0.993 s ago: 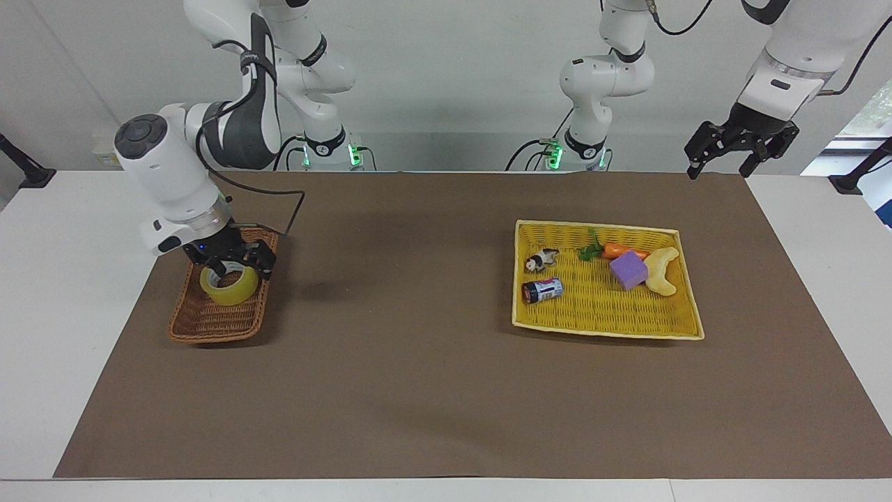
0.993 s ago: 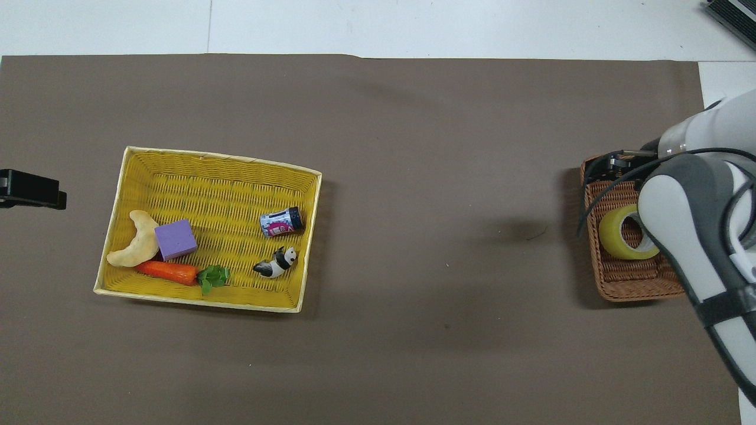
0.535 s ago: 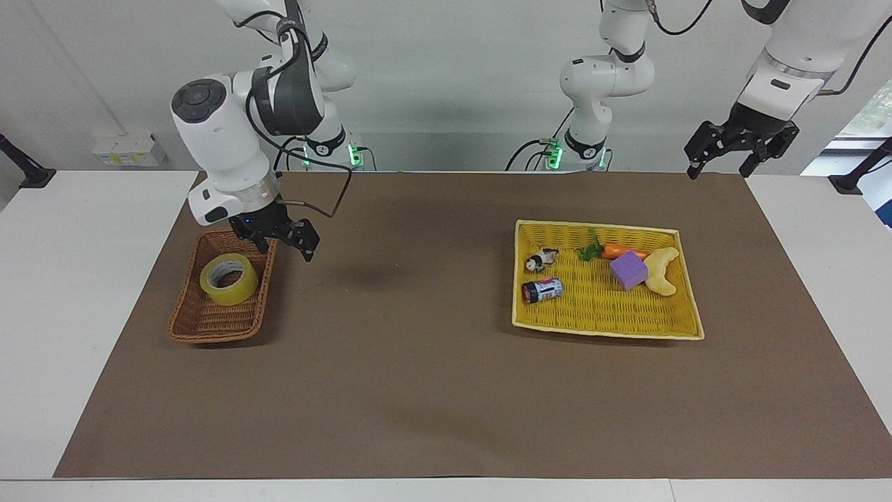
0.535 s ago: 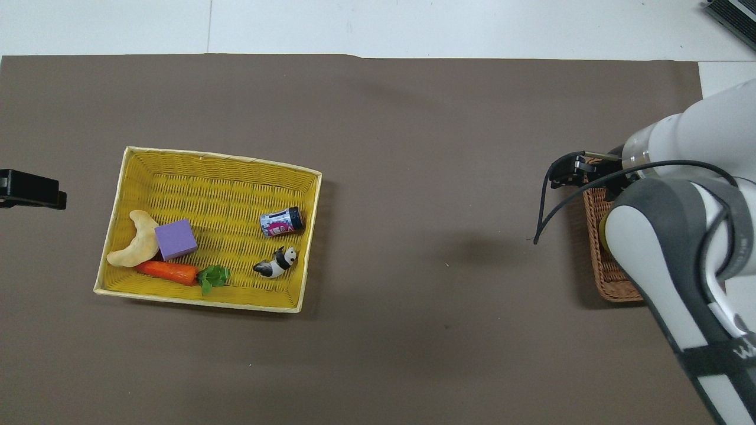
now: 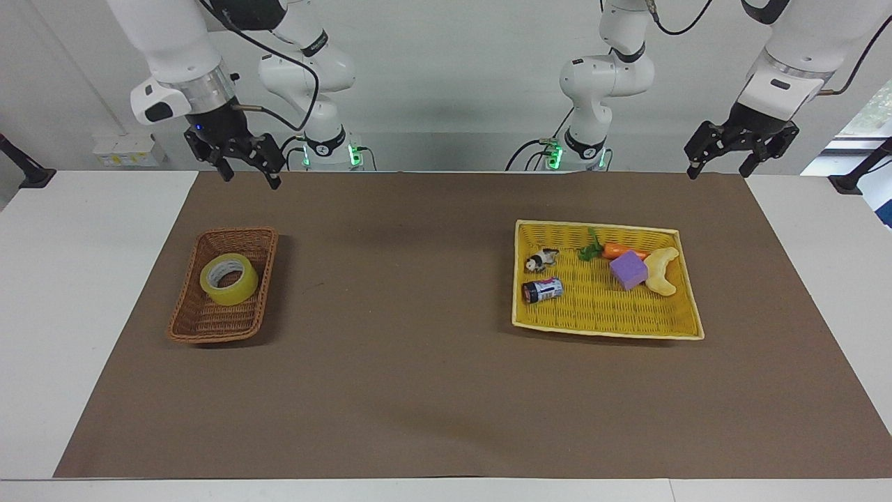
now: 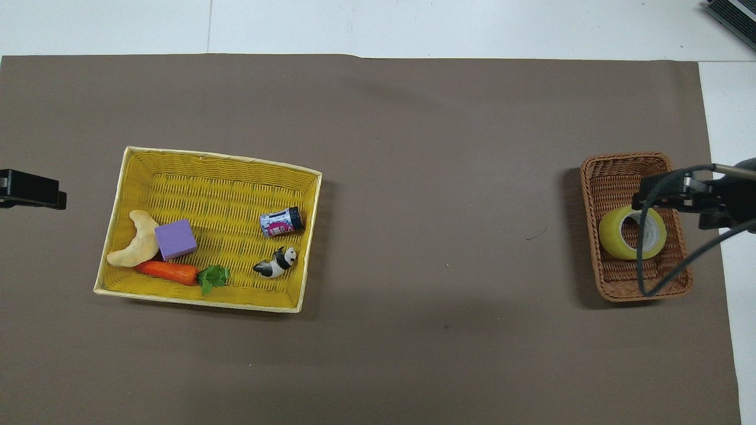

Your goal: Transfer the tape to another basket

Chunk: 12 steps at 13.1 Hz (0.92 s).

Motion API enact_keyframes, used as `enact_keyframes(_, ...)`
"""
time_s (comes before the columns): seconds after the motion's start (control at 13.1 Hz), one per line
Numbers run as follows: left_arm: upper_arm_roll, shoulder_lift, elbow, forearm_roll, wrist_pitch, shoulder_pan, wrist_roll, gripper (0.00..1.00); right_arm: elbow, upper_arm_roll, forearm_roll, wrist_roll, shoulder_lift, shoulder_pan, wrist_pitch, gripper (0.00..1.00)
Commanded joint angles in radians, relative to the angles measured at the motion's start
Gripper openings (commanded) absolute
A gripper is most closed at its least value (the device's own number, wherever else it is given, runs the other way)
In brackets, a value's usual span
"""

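The yellow tape roll (image 5: 228,279) lies flat in the small brown wicker basket (image 5: 209,324) at the right arm's end of the table. It also shows in the overhead view (image 6: 615,239), in the same basket (image 6: 614,171). My right gripper (image 5: 251,178) is open and empty. It hangs high above the brown basket, well clear of it. In the overhead view it (image 6: 688,199) and its cable overlap the tape. My left gripper (image 5: 719,171) is open and empty and waits raised near the middle of the mat's side at the left arm's end (image 6: 29,189).
A larger flat yellow basket (image 5: 599,324) sits toward the left arm's end. It holds a purple cube (image 5: 628,270), a carrot (image 5: 620,249), a pale curved toy (image 5: 662,272), a small can (image 5: 542,290) and a panda figure (image 5: 541,260). A brown mat (image 5: 404,362) covers the table.
My right gripper has let go of the tape. It rose out of the brown basket and drew back toward the robots. The tape stays in the basket. The left arm has not moved.
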Motion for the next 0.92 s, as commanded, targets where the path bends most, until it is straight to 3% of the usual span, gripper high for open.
enact_keyframes(0.0, -0.008, -0.017, -0.011, -0.011, -0.006, 0.015, 0.006, 1.00, -0.005, 0.008, -0.020, -0.019, -0.008, -0.028, -0.029, 1.00)
enact_keyframes(0.84, -0.008, -0.017, -0.011, -0.011, -0.006, 0.015, 0.006, 1.00, 0.033, 0.008, -0.072, -0.143, -0.017, -0.046, -0.081, 1.00)
